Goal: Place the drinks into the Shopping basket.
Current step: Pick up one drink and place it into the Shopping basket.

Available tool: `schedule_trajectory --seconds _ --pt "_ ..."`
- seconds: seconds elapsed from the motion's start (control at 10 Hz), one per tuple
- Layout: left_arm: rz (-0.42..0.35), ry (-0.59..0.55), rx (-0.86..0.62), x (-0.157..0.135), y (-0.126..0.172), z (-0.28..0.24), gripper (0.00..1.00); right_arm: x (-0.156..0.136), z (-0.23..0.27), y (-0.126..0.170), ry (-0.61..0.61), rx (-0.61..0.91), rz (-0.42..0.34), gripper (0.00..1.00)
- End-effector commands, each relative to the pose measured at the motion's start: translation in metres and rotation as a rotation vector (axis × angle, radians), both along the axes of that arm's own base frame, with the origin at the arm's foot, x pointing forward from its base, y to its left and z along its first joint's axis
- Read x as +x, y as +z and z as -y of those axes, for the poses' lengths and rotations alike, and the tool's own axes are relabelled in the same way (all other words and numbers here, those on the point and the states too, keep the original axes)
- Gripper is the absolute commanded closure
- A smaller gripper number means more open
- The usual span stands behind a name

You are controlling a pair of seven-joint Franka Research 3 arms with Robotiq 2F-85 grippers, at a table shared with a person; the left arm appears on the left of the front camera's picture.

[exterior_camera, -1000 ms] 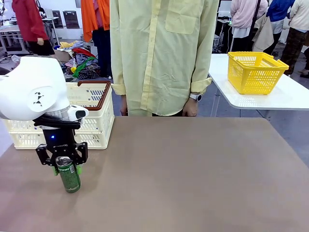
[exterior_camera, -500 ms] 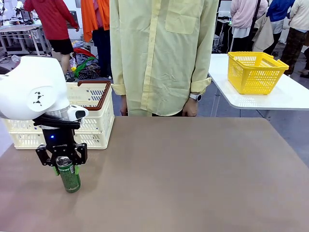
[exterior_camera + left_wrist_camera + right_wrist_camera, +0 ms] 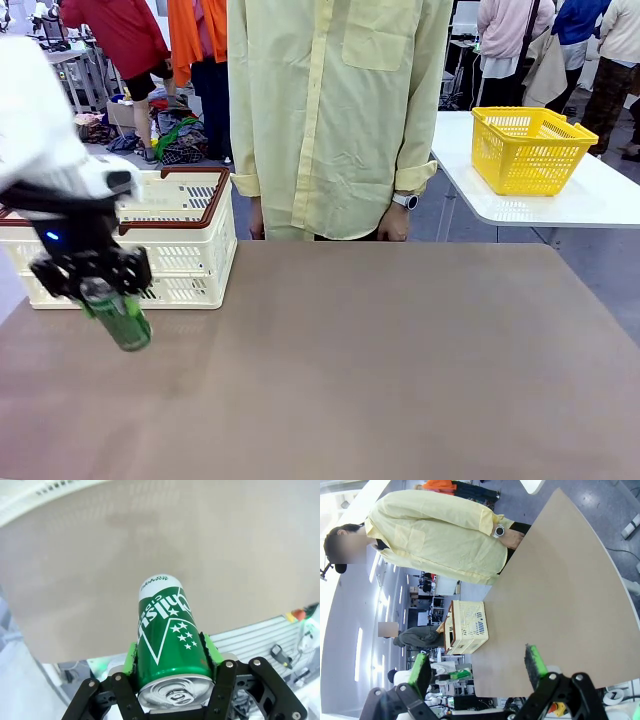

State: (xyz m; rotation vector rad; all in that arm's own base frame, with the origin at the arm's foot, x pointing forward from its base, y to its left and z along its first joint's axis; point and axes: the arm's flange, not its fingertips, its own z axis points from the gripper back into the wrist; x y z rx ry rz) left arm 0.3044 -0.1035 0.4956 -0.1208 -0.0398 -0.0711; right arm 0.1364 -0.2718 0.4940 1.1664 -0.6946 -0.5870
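A green drink can [image 3: 121, 318] with a silver top hangs tilted just above the brown table, in front of the Shopping basket [image 3: 190, 245]. My left gripper [image 3: 98, 285] is shut on the can's upper part. In the left wrist view the green can [image 3: 167, 635] sits between the green pads [image 3: 209, 651], over bare tabletop. The cream basket with its reddish-brown rim stands at the table's far left edge. My right gripper [image 3: 477, 670] is open with nothing between its fingers, high over the table, with the basket [image 3: 467, 625] far off.
A person in a pale yellow shirt [image 3: 335, 110] stands at the far side of the table, hands down. A yellow mesh basket [image 3: 530, 150] sits on a separate white table at the back right. The brown tabletop [image 3: 400, 360] is bare to the right of the can.
My left gripper closed on the green can, then lifted it and carried it left toward the basket. The can now tilts.
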Motion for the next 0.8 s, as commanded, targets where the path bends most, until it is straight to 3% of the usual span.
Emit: schedule_trajectory --seconds 0.0,0.1,0.2,0.3,0.4,0.5,0.6,0.7 --pt "0.033 -0.073 -0.088 0.024 0.065 -0.018 1.00 -0.002 0.002 0.002 -0.004 -0.004 0.037 0.00" --pt "0.181 -0.047 -0.129 0.047 0.097 -0.026 1.00 -0.002 0.002 0.002 -0.004 -0.004 0.037 0.00" --pt "0.376 -0.022 -0.156 0.067 0.110 -0.032 1.00 -0.002 0.002 0.002 -0.004 -0.004 0.037 0.00" --pt "0.479 -0.043 -0.169 0.088 0.112 -0.036 1.00 -0.002 0.002 0.002 -0.004 -0.004 0.037 0.00" --pt "0.495 -0.077 -0.156 0.107 0.108 -0.042 1.00 -0.002 0.002 0.002 -0.004 -0.004 0.037 0.00" --pt "0.454 -0.090 -0.097 0.126 0.100 -0.047 1.00 -0.002 0.002 0.002 -0.004 -0.004 0.037 0.00" --pt "0.402 -0.030 -0.040 0.138 0.092 -0.050 1.00 -0.002 0.002 0.002 -0.004 -0.004 0.037 0.00" --pt "0.393 0.017 -0.081 0.139 0.089 -0.048 1.00 -0.002 0.002 0.002 -0.004 -0.004 0.037 0.00"
